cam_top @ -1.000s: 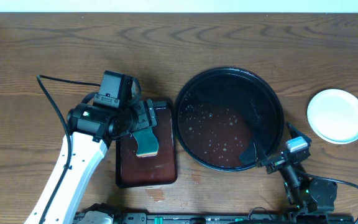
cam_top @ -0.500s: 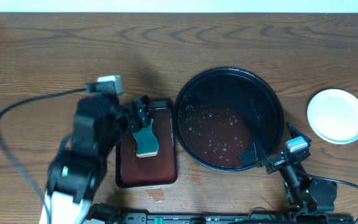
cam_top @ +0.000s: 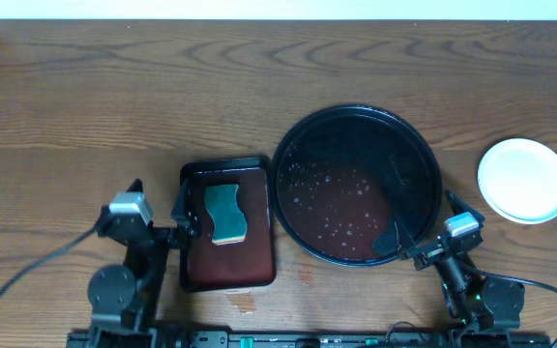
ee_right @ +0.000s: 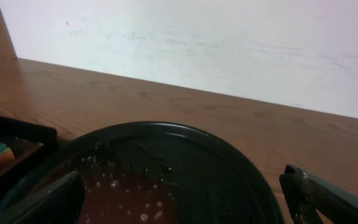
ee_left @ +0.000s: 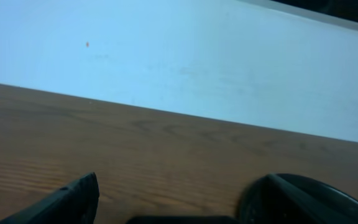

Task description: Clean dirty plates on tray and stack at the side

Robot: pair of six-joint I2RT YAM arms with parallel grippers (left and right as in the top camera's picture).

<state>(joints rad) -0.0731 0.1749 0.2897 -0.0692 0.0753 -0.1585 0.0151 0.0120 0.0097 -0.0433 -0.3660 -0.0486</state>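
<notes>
Left end effector (cam_top: 177,232), right end effector (cam_top: 416,227) — two trays (cam_top: 351,155), one plate (cam_top: 525,179)

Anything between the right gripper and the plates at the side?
Nothing visible. The right gripper sits open over the black tray's near rim, and only bare table separates it from the plates.

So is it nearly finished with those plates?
Looks essentially done. The black tray holds no plates, only droplets. A white plate sits at its right; any beneath it are hidden from above. The sponge lies on the small brown tray. The left hand and right hand are open and empty. Nothing visibly remains.
</notes>
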